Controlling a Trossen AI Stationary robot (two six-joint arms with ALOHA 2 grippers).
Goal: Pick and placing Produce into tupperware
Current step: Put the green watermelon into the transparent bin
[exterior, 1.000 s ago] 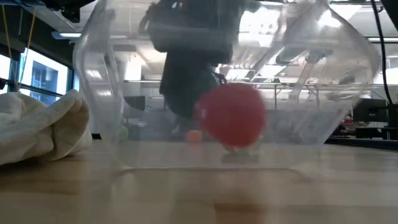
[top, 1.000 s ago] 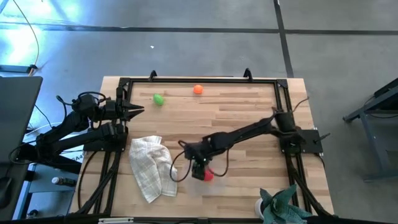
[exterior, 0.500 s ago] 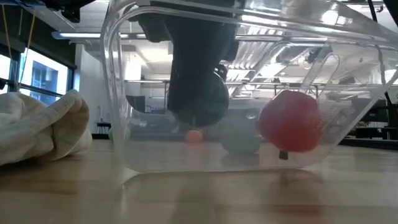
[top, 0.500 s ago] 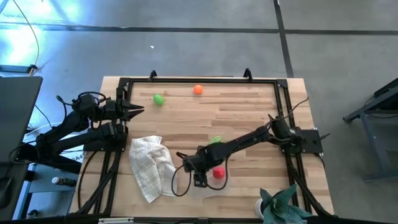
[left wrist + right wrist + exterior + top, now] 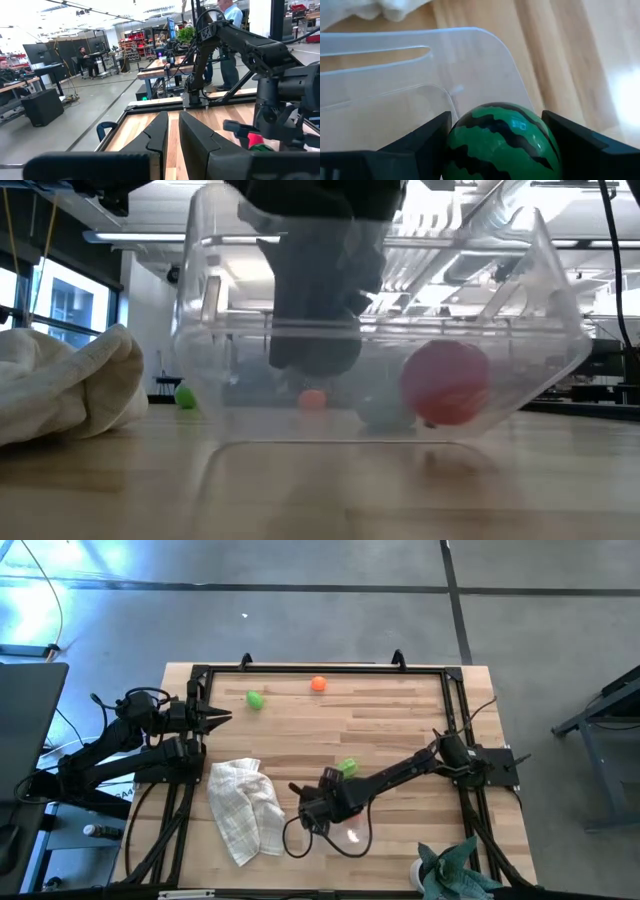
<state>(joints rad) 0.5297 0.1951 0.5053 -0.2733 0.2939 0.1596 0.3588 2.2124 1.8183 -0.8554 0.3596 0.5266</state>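
My right claw (image 5: 502, 145) is spread wide around one striped green melon (image 5: 502, 135) just over the single clear tub (image 5: 380, 330) at the near middle of the tabletop (image 5: 400, 720), and one red fruit (image 5: 445, 383) already lies inside the tub. One orange fruit (image 5: 318, 684) and one round green one (image 5: 255, 699) sit near the far edge, one leafy green piece (image 5: 348, 767) lies beside my right arm, and one white cloth (image 5: 243, 808) lies left of the tub. My left claw (image 5: 218, 716) waits pinched nearly shut and empty at the left edge.
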